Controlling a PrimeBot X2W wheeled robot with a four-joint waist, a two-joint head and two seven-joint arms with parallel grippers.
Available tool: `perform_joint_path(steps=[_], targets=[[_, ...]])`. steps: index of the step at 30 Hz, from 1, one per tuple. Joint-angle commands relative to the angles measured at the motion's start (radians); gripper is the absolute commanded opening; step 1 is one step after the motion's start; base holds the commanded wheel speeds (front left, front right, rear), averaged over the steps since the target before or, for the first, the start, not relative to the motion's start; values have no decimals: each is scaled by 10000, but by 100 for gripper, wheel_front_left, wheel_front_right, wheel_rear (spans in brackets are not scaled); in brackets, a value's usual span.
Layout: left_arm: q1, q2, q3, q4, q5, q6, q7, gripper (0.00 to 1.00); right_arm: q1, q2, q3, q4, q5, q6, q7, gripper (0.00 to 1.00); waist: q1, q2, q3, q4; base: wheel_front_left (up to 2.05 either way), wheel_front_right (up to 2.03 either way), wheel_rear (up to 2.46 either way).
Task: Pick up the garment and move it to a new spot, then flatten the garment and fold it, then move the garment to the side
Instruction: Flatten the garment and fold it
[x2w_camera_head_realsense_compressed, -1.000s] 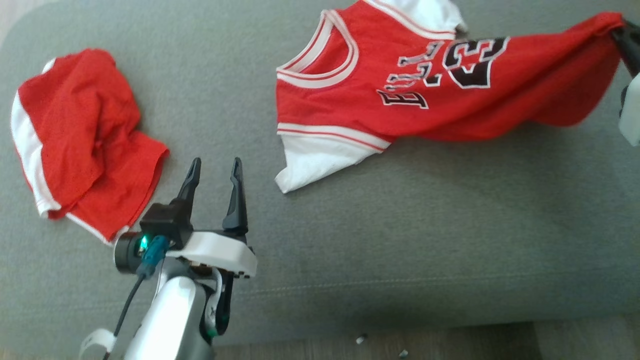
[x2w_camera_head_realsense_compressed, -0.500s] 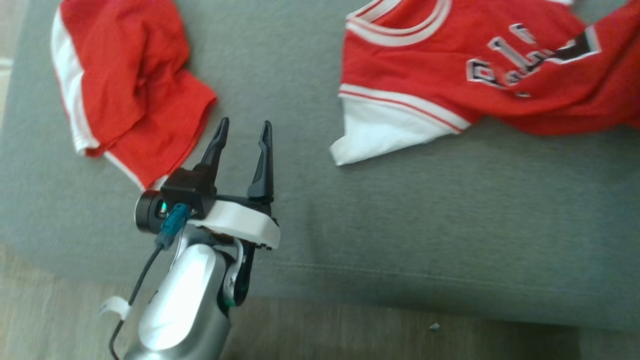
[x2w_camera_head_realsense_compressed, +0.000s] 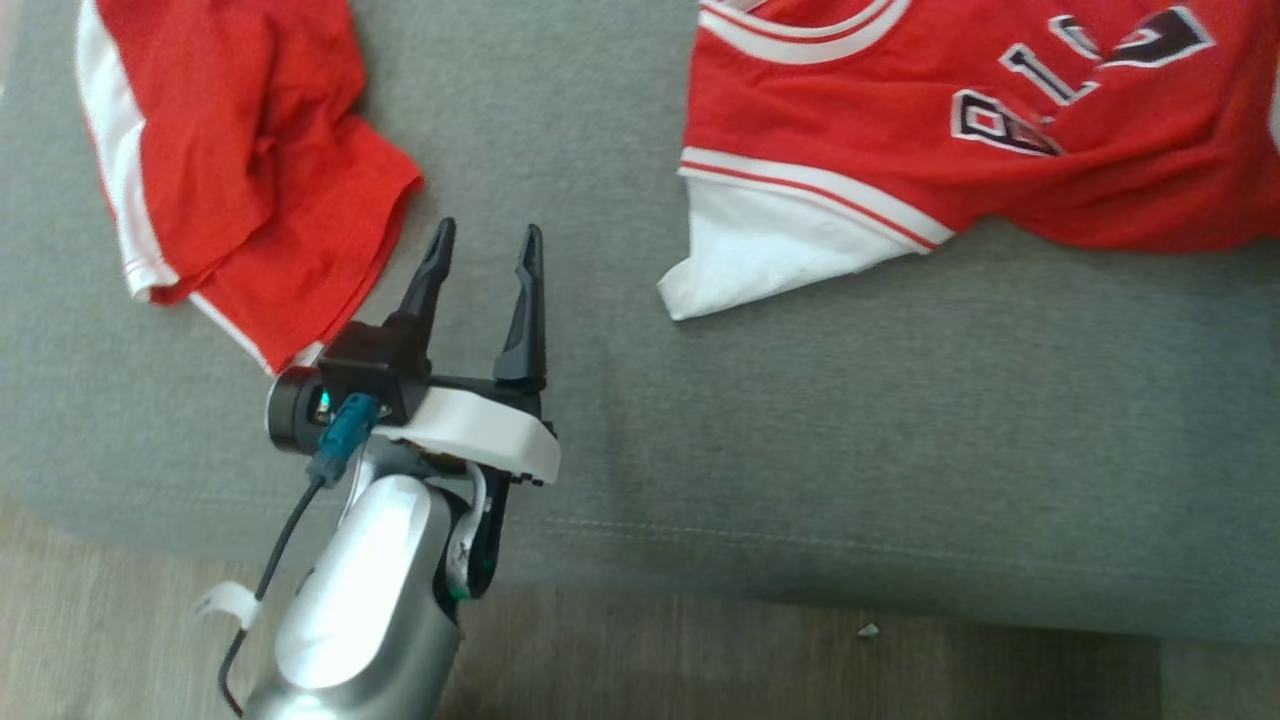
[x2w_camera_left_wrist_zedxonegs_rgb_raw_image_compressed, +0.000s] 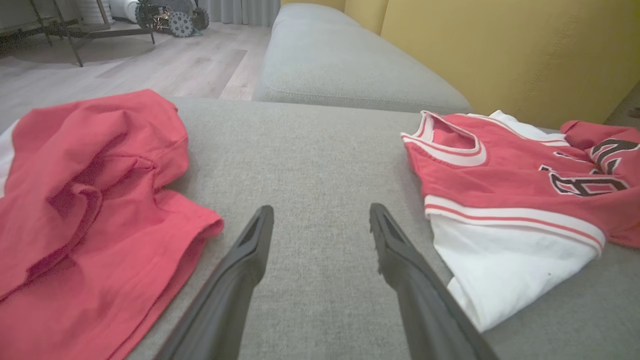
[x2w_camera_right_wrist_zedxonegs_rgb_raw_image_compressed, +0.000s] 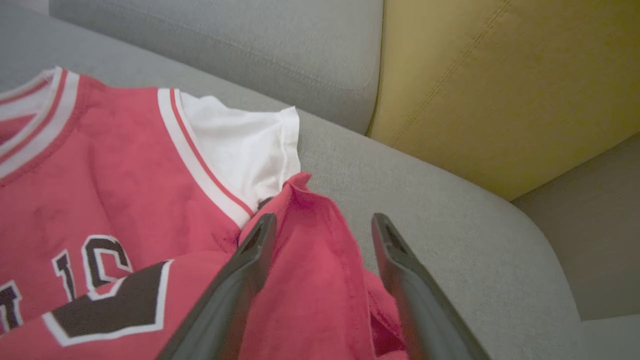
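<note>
The garment (x2w_camera_head_realsense_compressed: 900, 150) is a red jersey with white sleeves and black lettering, lying rumpled on the grey sofa (x2w_camera_head_realsense_compressed: 800, 430) at the upper right of the head view. Its bunched red hem (x2w_camera_right_wrist_zedxonegs_rgb_raw_image_compressed: 310, 280) lies between the spread fingers of my right gripper (x2w_camera_right_wrist_zedxonegs_rgb_raw_image_compressed: 324, 218), which is open. My left gripper (x2w_camera_head_realsense_compressed: 486, 232) hovers open over bare sofa, with the jersey's white sleeve (x2w_camera_left_wrist_zedxonegs_rgb_raw_image_compressed: 500, 265) just to its right (x2w_camera_left_wrist_zedxonegs_rgb_raw_image_compressed: 321, 210).
A crumpled pair of red shorts with white trim (x2w_camera_head_realsense_compressed: 230, 150) lies left of my left gripper (x2w_camera_left_wrist_zedxonegs_rgb_raw_image_compressed: 90, 190). The sofa's front edge and the wooden floor (x2w_camera_head_realsense_compressed: 700, 660) run along the bottom. A yellow back cushion (x2w_camera_right_wrist_zedxonegs_rgb_raw_image_compressed: 500, 90) rises behind the seat.
The right gripper has opened and let go of the jersey's hem, which it held raised a second ago. The head camera has shifted, so the whole picture has moved. The left gripper stays open.
</note>
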Motion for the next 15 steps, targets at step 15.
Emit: perform_joint_path(steps=[15], targets=[[520, 114, 1213, -189, 330, -255, -59, 100, 3075, 2009, -1086, -3039, 1856, 33, -2445, 100, -1, 0, -1870, -1827, 0, 0, 0]])
